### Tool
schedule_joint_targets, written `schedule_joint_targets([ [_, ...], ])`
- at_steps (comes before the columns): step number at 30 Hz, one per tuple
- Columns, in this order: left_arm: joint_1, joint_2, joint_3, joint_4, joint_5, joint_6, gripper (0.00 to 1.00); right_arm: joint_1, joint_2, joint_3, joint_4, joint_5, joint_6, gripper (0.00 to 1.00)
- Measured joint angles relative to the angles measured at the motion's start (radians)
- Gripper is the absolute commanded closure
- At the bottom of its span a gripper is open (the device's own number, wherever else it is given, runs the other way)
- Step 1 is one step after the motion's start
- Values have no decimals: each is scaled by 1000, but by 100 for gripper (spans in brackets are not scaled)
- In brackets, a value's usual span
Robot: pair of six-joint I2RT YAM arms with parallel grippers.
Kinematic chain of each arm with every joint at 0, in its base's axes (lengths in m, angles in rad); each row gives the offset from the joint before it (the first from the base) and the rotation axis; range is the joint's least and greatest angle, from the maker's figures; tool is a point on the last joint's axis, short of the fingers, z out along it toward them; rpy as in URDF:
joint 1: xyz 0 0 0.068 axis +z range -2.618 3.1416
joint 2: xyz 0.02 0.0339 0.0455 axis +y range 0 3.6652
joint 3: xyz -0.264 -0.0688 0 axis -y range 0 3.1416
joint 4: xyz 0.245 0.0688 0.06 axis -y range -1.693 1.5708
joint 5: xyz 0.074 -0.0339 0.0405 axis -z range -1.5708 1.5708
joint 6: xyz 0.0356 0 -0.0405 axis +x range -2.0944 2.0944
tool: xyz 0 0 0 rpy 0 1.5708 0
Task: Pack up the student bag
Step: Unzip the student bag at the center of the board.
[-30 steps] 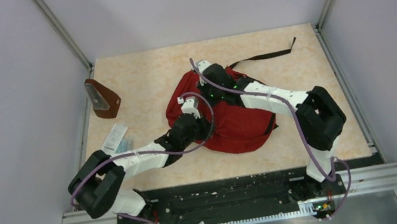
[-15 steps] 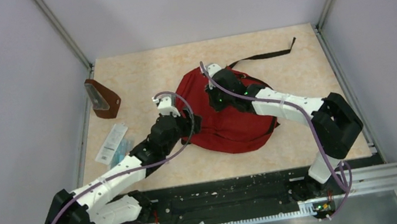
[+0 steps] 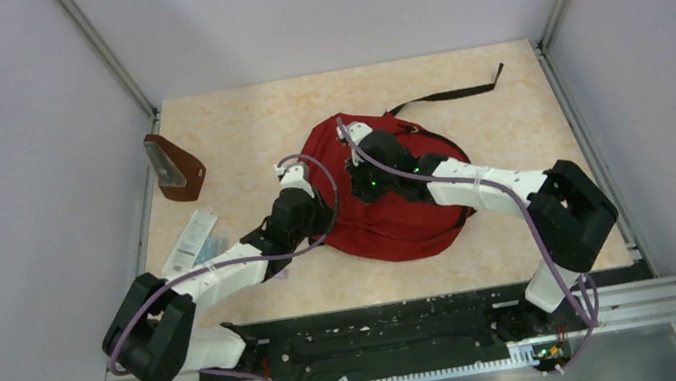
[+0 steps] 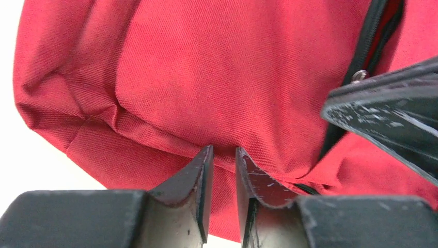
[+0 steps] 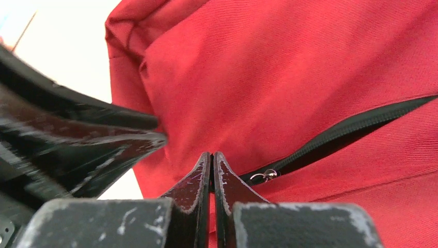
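The student bag (image 3: 400, 210) is a dark-red backpack lying flat mid-table, its black zip (image 5: 341, 135) partly open. My left gripper (image 3: 318, 210) is at the bag's left edge. In the left wrist view its jaws (image 4: 223, 152) stand a narrow gap apart, tips against a seam fold of the red fabric (image 4: 170, 93). My right gripper (image 3: 359, 183) rests on top of the bag. Seen from the right wrist it (image 5: 212, 155) is shut, with the metal zip ring (image 5: 264, 175) just right of it. Whether it pinches anything I cannot tell.
A small brown wedge pouch (image 3: 176, 168) stands near the left wall. A white-and-blue packet (image 3: 195, 240) lies in front of it. A black strap (image 3: 453, 92) trails from the bag toward the far right corner. The two grippers are close together over the bag.
The left arm swung out to the left, then came back to the bag's left edge; its jaws opened wide and narrowed again. The right gripper stayed shut and shifted slightly nearer.
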Motion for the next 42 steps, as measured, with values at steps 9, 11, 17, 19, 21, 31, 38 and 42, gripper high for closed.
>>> schedule_joint_targets([
  [9, 7, 105, 0, 75, 53, 25, 81, 79, 0, -1, 3, -11, 2, 100],
  [11, 7, 105, 0, 79, 51, 26, 81, 97, 0, -8, 6, -10, 4, 100],
  [17, 7, 78, -27, 96, 42, 26, 81, 138, 0, -67, 24, -12, 28, 100],
  [19, 7, 60, -37, 97, 36, 26, 81, 150, 0, -85, 34, -18, 39, 100],
  [21, 7, 43, -43, 95, 26, 27, 79, 159, -6, -98, 45, -25, 49, 100],
  [31, 31, -80, -30, 15, -35, 90, 27, 190, -133, -113, -27, 8, 65, 25],
  [38, 163, -47, 109, -116, -51, 158, 18, 133, -243, -108, -183, 159, 44, 18],
  [42, 241, 30, 174, -143, -24, 192, 17, -42, -322, -119, -272, 220, 48, 14],
])
